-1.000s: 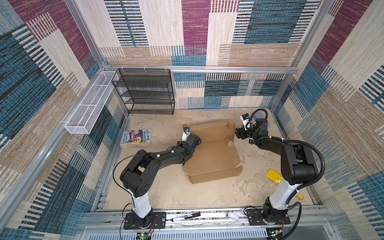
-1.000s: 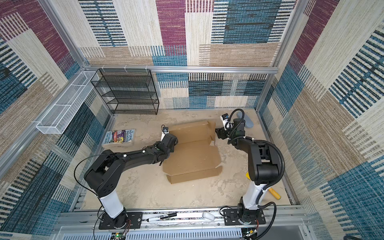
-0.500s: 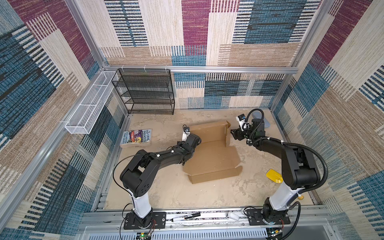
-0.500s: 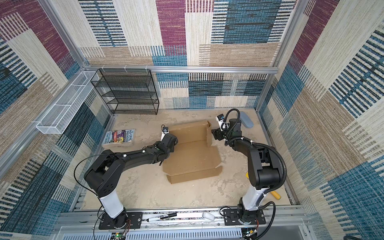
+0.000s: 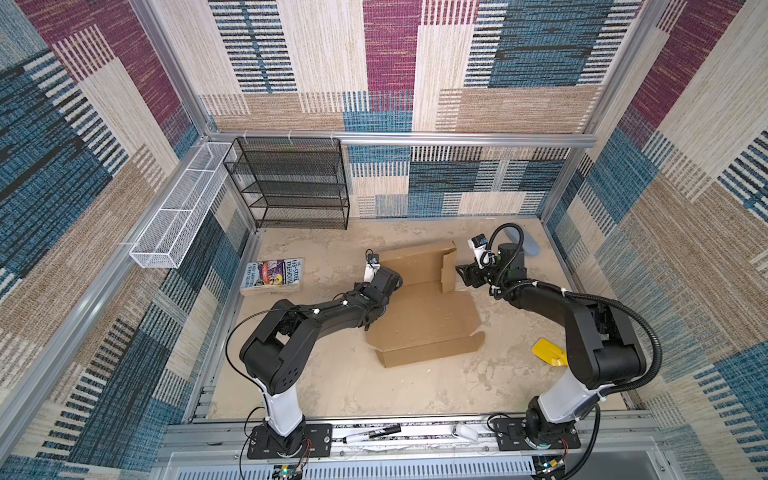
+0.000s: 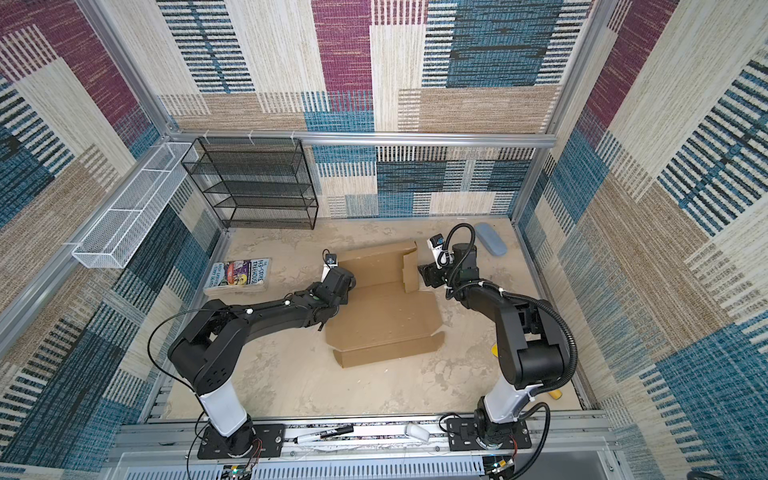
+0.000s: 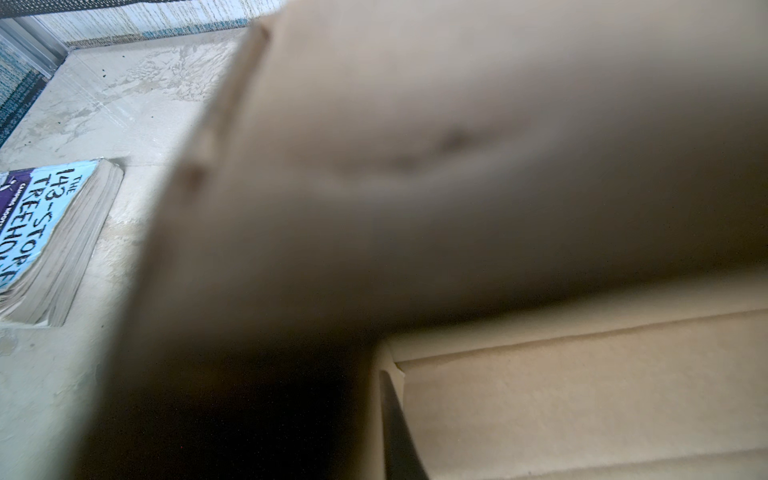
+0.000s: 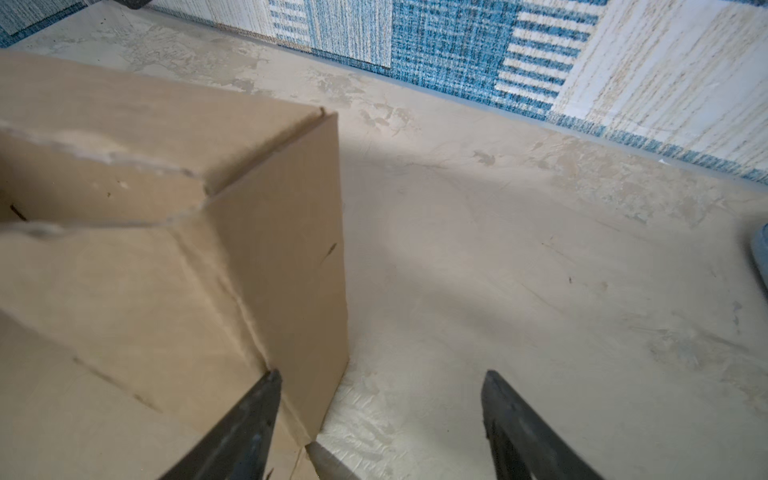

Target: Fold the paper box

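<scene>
Half-folded plain brown cardboard paper box, rear panel and side flap raised, left gripper closed, right gripper wide

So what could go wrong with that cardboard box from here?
The right tool is open at the upright flap of the paper box; ungripped, that flap might spring back flat. The left tool is shut at the box's edge nearest the book, and blurred cardboard fills its wrist view, so it could slip unnoticed.
</scene>
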Controlling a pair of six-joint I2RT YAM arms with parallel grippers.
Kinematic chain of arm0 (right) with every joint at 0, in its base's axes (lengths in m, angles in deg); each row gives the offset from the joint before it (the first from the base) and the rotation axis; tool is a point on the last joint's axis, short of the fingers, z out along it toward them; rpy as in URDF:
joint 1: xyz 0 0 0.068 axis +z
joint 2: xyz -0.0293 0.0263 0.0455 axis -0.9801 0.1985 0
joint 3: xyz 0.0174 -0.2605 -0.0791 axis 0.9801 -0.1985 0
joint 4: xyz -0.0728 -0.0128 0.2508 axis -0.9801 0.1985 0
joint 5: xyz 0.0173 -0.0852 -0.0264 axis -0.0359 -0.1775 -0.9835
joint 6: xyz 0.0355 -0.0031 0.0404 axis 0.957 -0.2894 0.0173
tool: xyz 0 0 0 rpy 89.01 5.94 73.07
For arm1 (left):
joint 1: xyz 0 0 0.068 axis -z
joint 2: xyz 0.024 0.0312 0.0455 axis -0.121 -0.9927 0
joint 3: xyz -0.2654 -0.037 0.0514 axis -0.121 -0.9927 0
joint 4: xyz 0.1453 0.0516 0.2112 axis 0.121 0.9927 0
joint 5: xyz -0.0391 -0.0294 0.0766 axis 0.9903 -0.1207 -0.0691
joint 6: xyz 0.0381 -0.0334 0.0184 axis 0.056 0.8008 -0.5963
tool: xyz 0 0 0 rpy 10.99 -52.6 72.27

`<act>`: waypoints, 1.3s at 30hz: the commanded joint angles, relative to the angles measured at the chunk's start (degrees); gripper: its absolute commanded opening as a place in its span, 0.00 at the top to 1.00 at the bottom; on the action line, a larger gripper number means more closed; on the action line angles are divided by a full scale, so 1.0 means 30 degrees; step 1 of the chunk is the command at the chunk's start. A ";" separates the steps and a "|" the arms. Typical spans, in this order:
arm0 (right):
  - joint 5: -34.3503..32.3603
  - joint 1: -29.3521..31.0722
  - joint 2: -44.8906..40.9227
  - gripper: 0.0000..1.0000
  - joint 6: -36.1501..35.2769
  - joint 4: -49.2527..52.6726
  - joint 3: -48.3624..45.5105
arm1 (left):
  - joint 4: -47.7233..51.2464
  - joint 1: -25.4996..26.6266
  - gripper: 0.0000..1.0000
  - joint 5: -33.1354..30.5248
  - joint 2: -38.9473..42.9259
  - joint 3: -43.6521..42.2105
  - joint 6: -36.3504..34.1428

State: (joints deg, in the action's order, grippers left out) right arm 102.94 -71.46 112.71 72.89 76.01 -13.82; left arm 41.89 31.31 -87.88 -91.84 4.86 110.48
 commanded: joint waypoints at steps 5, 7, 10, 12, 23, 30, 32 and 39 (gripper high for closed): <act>0.0147 0.0280 -0.0169 0.23 0.0461 -0.0715 -0.0485 | 0.1018 0.0020 1.00 0.1012 -0.0068 -0.0040 -0.0460; 0.0218 0.0338 0.0045 0.23 0.0475 -0.0576 -0.0289 | 0.0998 0.0020 1.00 0.1033 -0.0068 -0.0064 -0.0416; 0.0117 0.0419 0.0321 0.23 0.0490 -0.0687 -0.0167 | 0.0971 0.0020 1.00 0.1028 -0.0041 -0.0097 -0.0419; 0.0131 0.0444 0.0468 0.24 0.0542 -0.0771 -0.0061 | 0.0913 0.0020 1.00 0.1017 -0.0039 -0.0150 -0.0444; -0.0681 0.1664 0.1613 0.27 0.0569 -0.1103 0.0986 | 0.0848 0.0013 1.00 0.1188 0.0019 -0.0181 -0.0445; -0.3202 0.3134 0.1741 0.36 0.0862 -0.0669 0.1456 | 0.0880 0.0049 1.00 0.1608 0.0137 -0.0068 -0.0257; -0.3844 0.3394 0.1705 0.40 0.0990 -0.0515 0.1493 | 0.0885 0.0104 1.00 0.1769 0.0165 -0.0068 -0.0182; -0.4841 0.4115 0.1513 0.52 0.1656 0.0200 0.1702 | 0.1106 0.0254 1.00 0.1656 0.0166 0.0134 0.0167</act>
State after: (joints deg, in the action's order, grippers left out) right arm 87.78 -60.10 117.71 76.60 76.74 -9.43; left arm 42.44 31.75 -86.51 -91.40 4.93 110.77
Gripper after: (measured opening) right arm 0.481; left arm 0.092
